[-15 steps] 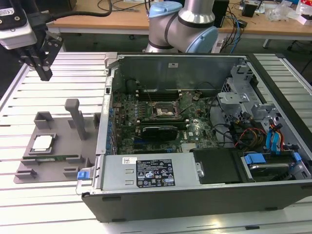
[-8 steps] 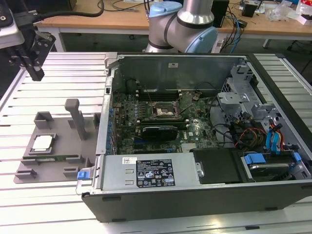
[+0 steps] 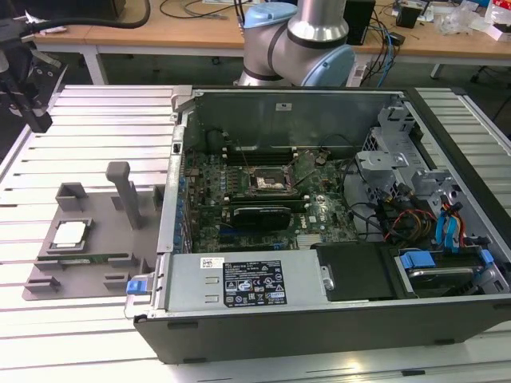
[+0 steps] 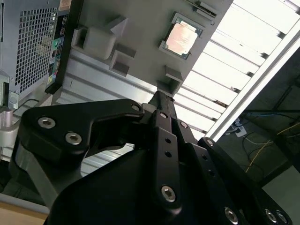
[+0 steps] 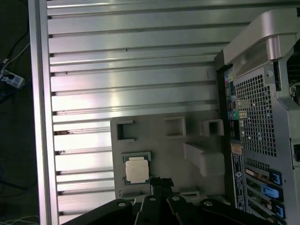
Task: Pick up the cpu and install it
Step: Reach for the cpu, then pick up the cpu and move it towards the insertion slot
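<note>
Gripper (image 4: 159, 96): jaws are pressed together, nothing is held. Cpu (image 5: 137, 169): a silvery square, seated in a recess of the grey plate (image 5: 154, 145), seen just past the jaw tips and apart from them. Computer case (image 3: 319, 303): laid open, farther off beside the jaws; a dark socket (image 3: 269, 182) is seen on its board.

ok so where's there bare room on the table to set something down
Bare slats lie between the plate and the table's far edge, with a narrower strip on the exterior view's right of the case. Crowded: the plate, with its posts and the cpu, and the inside of the case.
</note>
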{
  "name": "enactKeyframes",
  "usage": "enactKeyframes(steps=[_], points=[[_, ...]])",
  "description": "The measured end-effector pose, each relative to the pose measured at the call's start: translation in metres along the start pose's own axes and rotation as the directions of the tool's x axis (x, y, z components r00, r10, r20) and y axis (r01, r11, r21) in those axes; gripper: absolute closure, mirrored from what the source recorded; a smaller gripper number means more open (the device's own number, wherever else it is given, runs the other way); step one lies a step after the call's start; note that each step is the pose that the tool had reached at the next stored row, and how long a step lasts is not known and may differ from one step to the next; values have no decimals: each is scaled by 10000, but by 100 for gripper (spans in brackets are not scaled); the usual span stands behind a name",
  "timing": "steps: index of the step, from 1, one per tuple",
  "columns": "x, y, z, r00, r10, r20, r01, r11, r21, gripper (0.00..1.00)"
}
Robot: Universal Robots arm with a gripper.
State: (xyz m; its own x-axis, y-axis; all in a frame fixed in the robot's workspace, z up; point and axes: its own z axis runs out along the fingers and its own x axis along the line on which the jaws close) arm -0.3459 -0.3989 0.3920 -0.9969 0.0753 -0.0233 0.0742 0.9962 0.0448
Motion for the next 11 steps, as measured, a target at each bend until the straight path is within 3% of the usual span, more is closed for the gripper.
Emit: enactKeyframes(steps=[11], points=[[7, 0, 0, 10000, 0, 0, 0, 10000, 0, 89]])
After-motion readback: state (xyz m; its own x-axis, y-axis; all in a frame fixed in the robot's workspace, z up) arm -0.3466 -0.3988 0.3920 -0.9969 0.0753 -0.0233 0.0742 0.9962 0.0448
